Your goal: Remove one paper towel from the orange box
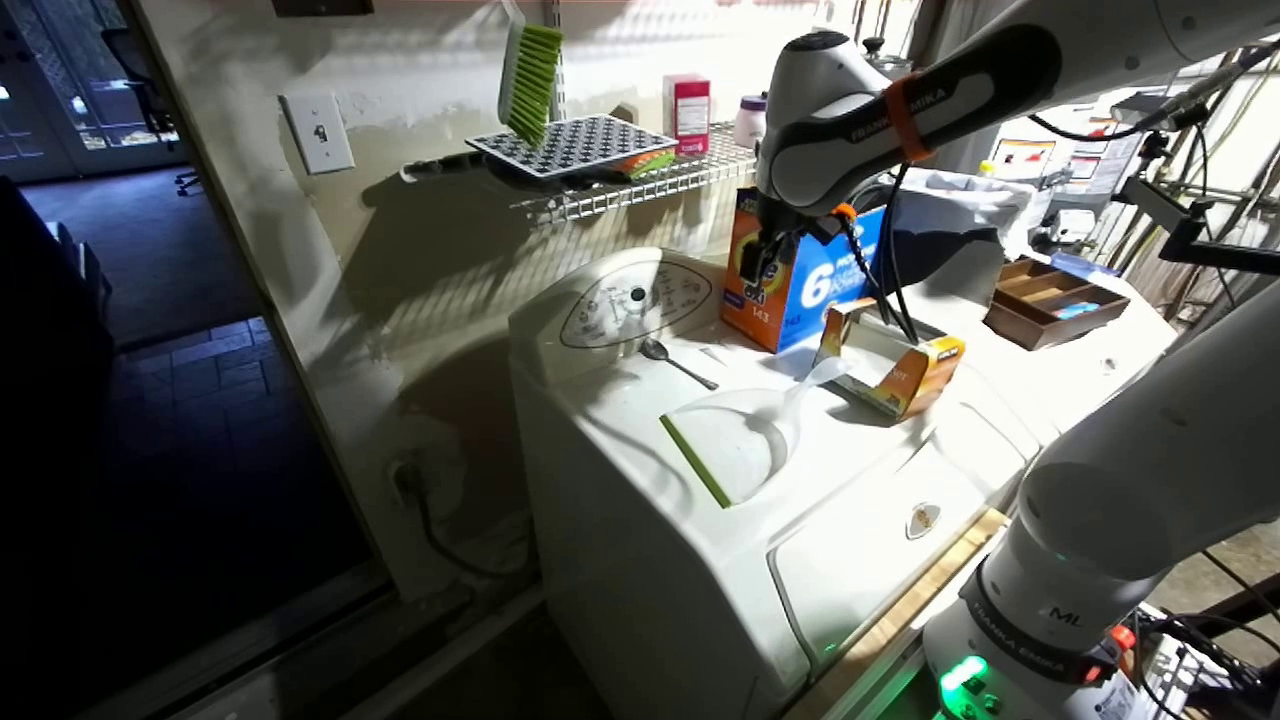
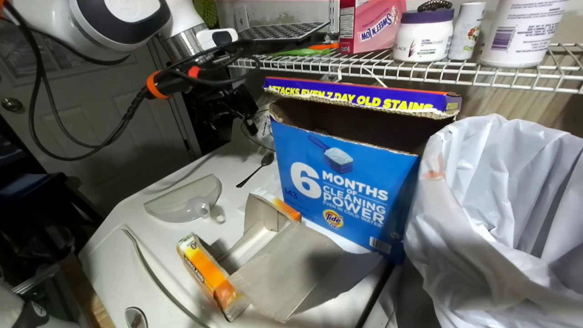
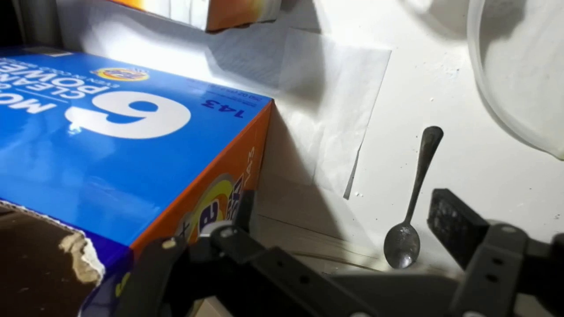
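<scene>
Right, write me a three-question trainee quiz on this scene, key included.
1. True or false: the end effector is open.
2. Which large number is printed on the tall blue-and-orange box? A) 2 B) 6 C) 8
3. Fill in: on the white appliance, near the dustpan, lies a dark ___.

Key: 1. True. 2. B. 3. Spoon.

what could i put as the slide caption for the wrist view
Open hand beside an opened Tide carton, with a metal spoon lying on the white surface below.
</scene>
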`<move>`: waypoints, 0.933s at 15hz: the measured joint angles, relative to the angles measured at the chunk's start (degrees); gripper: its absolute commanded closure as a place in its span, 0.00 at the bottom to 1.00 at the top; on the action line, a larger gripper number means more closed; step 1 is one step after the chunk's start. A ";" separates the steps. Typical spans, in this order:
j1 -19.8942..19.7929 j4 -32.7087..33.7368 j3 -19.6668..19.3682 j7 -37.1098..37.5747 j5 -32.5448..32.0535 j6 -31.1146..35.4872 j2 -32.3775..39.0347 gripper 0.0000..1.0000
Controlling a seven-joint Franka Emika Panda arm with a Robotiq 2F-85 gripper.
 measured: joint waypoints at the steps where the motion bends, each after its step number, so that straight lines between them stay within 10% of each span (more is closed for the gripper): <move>1: -0.09 0.00 0.39 1.31 -0.69 -1.04 -0.51 0.00; 14: -2.21 0.00 3.39 15.48 -4.56 -8.35 -6.57 0.00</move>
